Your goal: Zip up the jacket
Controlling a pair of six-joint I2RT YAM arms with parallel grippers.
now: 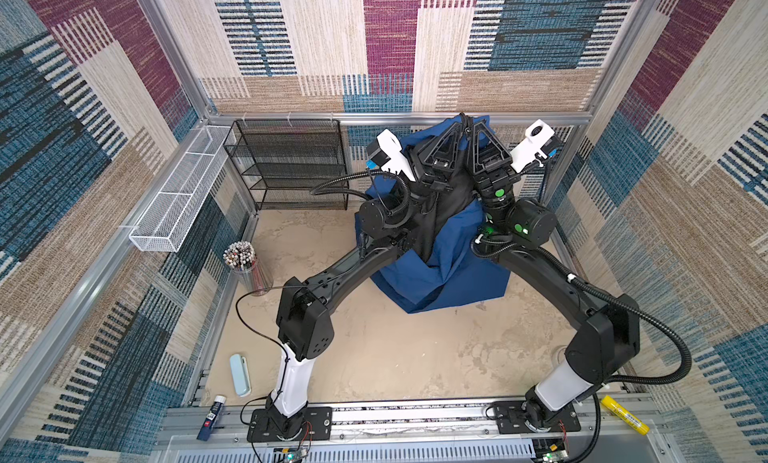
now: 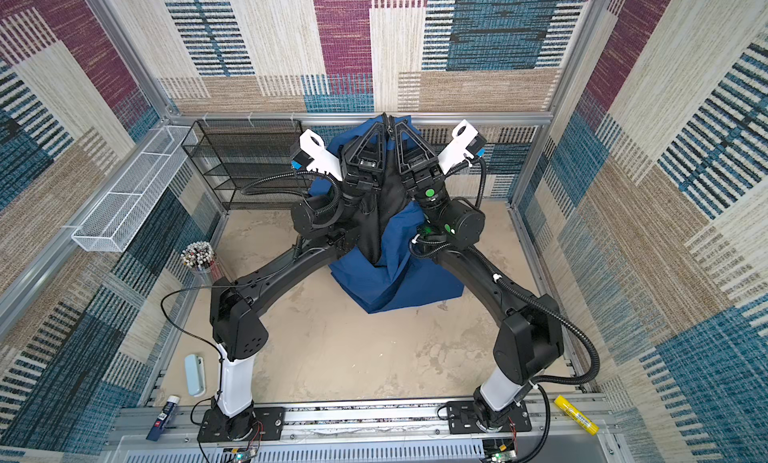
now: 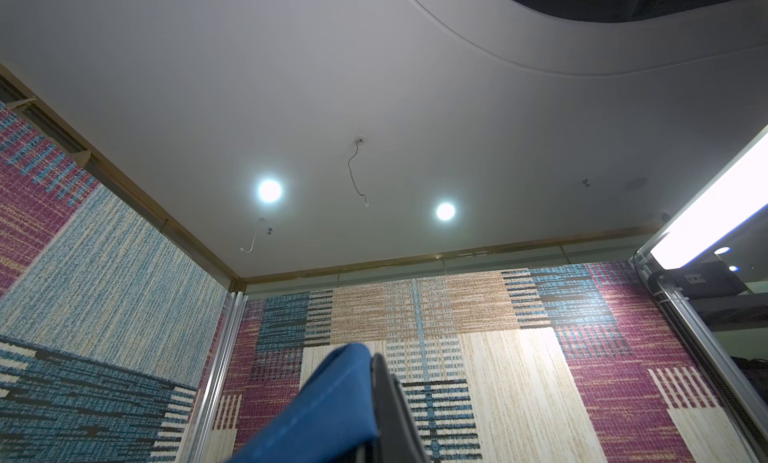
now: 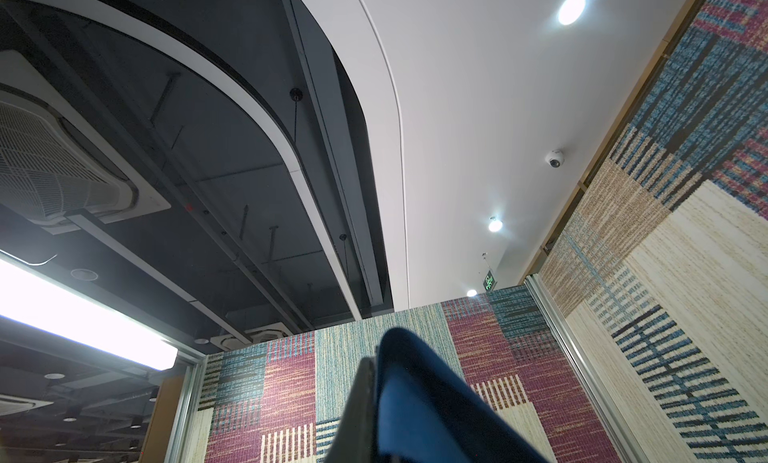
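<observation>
Left gripper (image 1: 458, 122): pointing upward, fingers pressing together on the jacket's top edge.
Jacket (image 1: 436, 274): hanging between the two arms at the back of the tabletop (image 1: 374, 336), hem bunching there, black lining facing forward.
Right gripper (image 1: 477, 124): pointing upward too, clamping the same top edge just beside the left one.
Key relation: the front opening is running almost straight down from both fingertips. Neither arm is looking nearer, and I cannot tell where the slider is sitting.
Top views: showing the whole drape and both grips.
Wrist views: showing only a blue fold (image 3: 324, 402) (image 4: 419, 398) lying against one dark finger (image 3: 390, 398), with the ceiling beyond.
</observation>
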